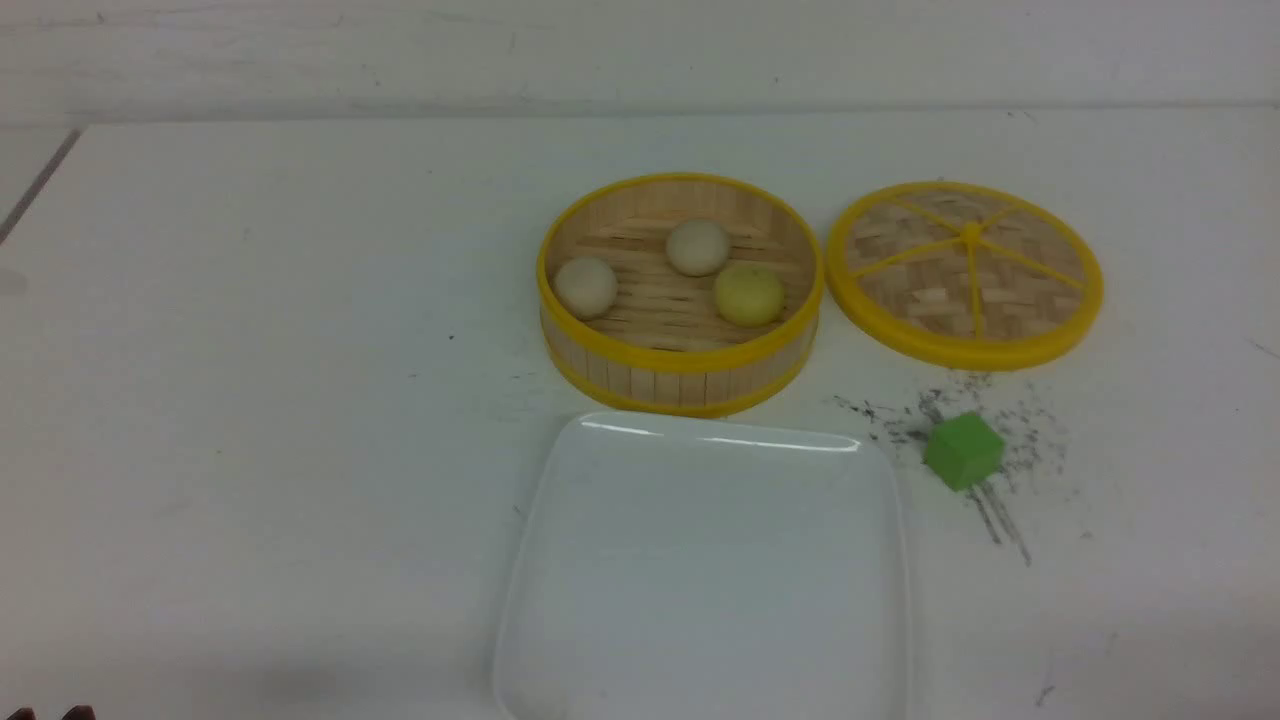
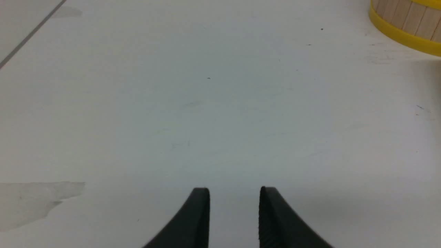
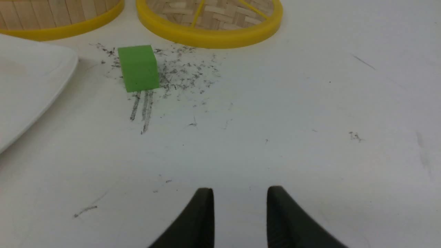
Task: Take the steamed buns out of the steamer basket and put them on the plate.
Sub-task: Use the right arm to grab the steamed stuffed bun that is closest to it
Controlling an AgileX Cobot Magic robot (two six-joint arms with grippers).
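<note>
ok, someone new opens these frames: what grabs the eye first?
The yellow-rimmed basket mid-table, with three buns inside: two cream, one pale yellow. To its right lies the lid, and nearer the robot a green cube sits among dark scuff marks. The bare white plate lies just in front of the basket.
</note>
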